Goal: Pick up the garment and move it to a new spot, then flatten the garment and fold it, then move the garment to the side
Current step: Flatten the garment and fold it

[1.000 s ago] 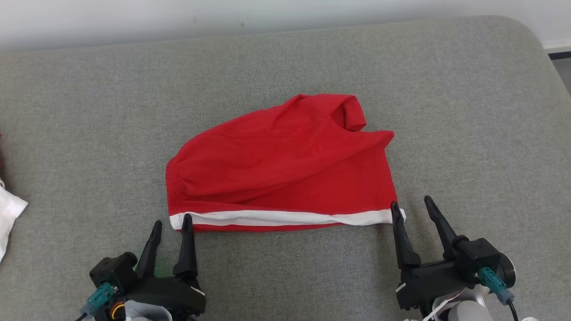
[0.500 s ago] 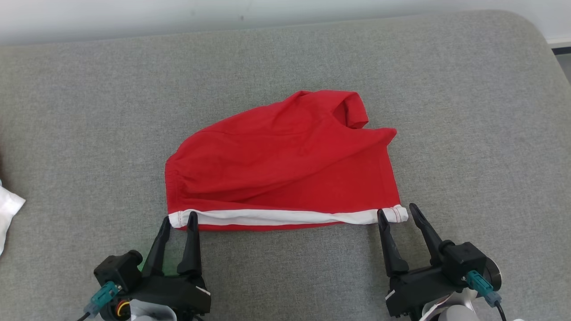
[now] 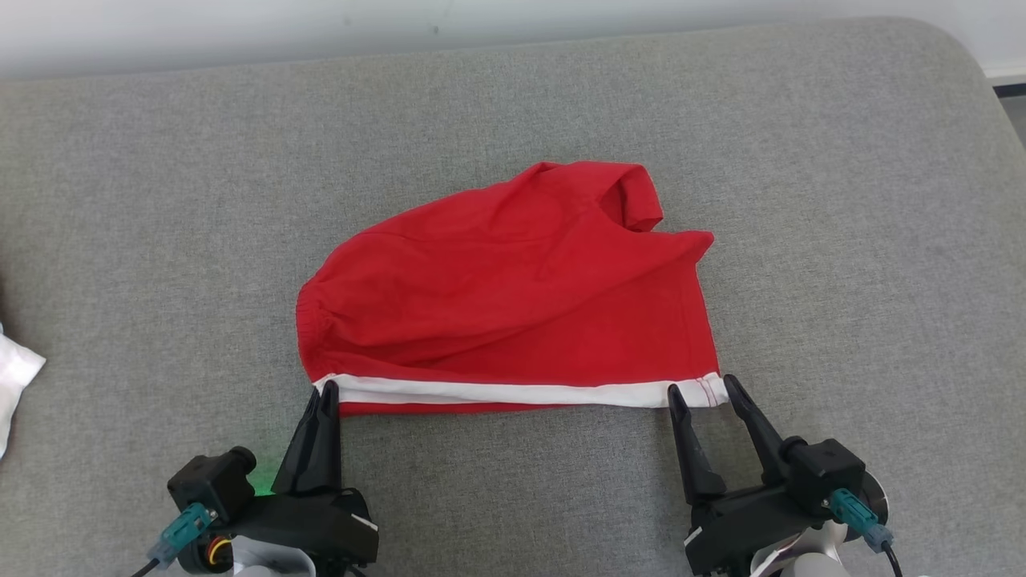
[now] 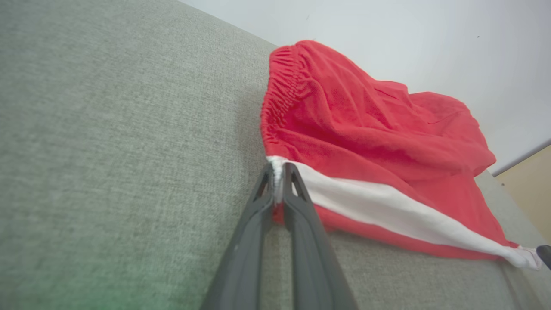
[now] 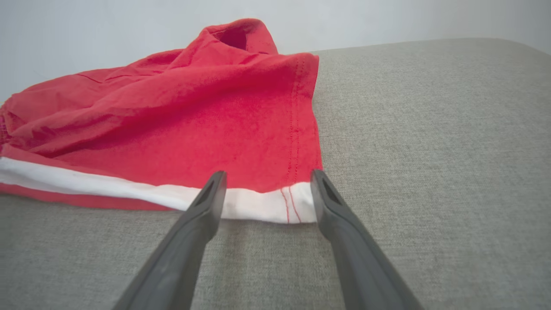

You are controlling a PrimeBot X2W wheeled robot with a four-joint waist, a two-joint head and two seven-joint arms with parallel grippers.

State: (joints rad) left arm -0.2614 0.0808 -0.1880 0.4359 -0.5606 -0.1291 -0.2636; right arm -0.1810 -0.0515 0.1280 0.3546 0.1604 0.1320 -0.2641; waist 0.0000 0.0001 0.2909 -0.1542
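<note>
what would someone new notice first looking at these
The red garment stands out first, lying rumpled in the middle of the grey cushion, with a white band along its near edge. Next come the dark grippers at that band's ends: the left gripper pinched shut on the left corner, the right gripper open, its fingers either side of the right corner.

A garment (image 3: 513, 296) lies at the middle of the surface (image 3: 842, 200), its long near edge running left to right. The left gripper (image 3: 325, 389) sits in front of the garment's near left corner, its 2 fingers (image 4: 303, 224) pinched together on that corner. The right gripper (image 3: 700, 385) sits in front of the garment's near right corner, with 1 finger on each side of it. Well to the garment's left, another cloth (image 3: 16, 385) lies on the surface. Behind the garment, past the surface's far edge, stands a wall (image 3: 481, 24).
</note>
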